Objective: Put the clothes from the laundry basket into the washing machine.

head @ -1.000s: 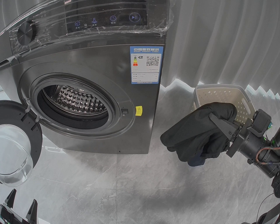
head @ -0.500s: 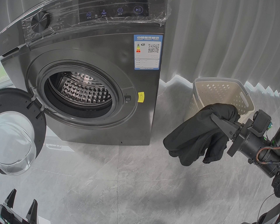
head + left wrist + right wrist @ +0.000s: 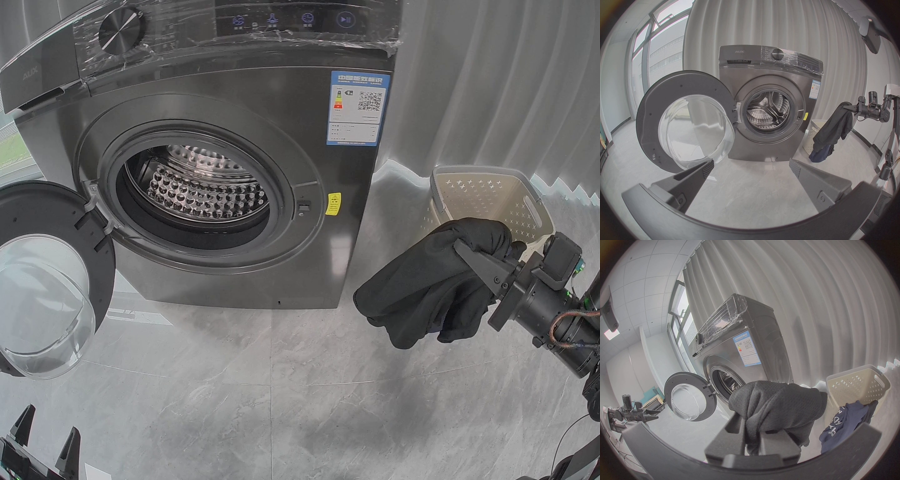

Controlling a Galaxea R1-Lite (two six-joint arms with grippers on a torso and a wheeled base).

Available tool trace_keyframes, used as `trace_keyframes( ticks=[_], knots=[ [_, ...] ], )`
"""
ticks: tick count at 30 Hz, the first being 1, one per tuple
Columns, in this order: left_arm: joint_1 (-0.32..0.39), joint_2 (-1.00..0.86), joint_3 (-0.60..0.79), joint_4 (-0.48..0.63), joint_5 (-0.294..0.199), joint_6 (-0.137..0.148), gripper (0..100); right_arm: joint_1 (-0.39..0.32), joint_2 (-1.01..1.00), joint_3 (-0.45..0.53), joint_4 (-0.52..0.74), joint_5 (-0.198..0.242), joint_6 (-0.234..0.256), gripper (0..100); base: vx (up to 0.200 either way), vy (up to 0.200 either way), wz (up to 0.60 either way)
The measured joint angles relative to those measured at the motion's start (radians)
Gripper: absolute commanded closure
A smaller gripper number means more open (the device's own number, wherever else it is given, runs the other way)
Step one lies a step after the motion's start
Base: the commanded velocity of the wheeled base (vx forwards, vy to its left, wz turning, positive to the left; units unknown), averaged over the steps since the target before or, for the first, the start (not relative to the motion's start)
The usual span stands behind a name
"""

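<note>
**Head view.** My right gripper (image 3: 470, 255) is clamped on a black garment (image 3: 425, 281), with its fingers (image 3: 487, 267) buried in a bunched fold near the cloth's upper edge. The garment hangs clear of the floor (image 3: 250, 387), just in front of the laundry basket (image 3: 494, 178) and well apart from the washing machine (image 3: 262, 100). The door (image 3: 44, 206) is swung fully open on my left, leaving the drum (image 3: 200, 190) exposed. My left gripper (image 3: 50, 426) sits low at the near edge.

**Left wrist view.** The left gripper is spread wide with nothing between its fingers. Far off, the black garment drapes long from the right gripper. A navy garment (image 3: 820, 154) dangles below it, beside the basket.

**Right wrist view.** The pads (image 3: 778, 441) pinch a thick wad of knit fabric, and the rest flops over both sides. The navy piece hangs in front of the basket. I cannot tell whether it is snagged on the black one or trailing from the basket.

**Handling (judgement).**
- The cloth is light and limp with no stiffness, so it will likely sag and swing.
- The bunched-fold hold looks secure.
- Trailing ends may catch on the drum opening, so I should carry the garment deep inside before letting go.
</note>
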Motion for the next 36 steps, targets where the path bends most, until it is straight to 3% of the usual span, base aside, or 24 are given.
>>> trace_keyframes(
  ticks=[6,17,32,36],
  knots=[
    [0.000,0.000,0.000,0.000,0.000,-0.001,0,-0.025,0.000,-0.001,0.000,0.000,0.000,100,0.000,0.200,0.00],
    [0.001,0.000,0.000,0.000,0.000,0.000,0,-0.030,0.000,0.001,-0.001,0.000,0.000,100,0.000,0.000,0.00],
    [0.000,0.000,0.000,0.000,0.000,0.001,0,-0.031,0.000,0.000,0.000,0.000,0.000,100,0.000,0.200,0.00],
    [0.000,0.000,0.000,0.000,0.000,0.001,0,-0.032,0.000,0.001,0.000,0.000,0.000,100,0.000,0.000,0.00]
  ],
)
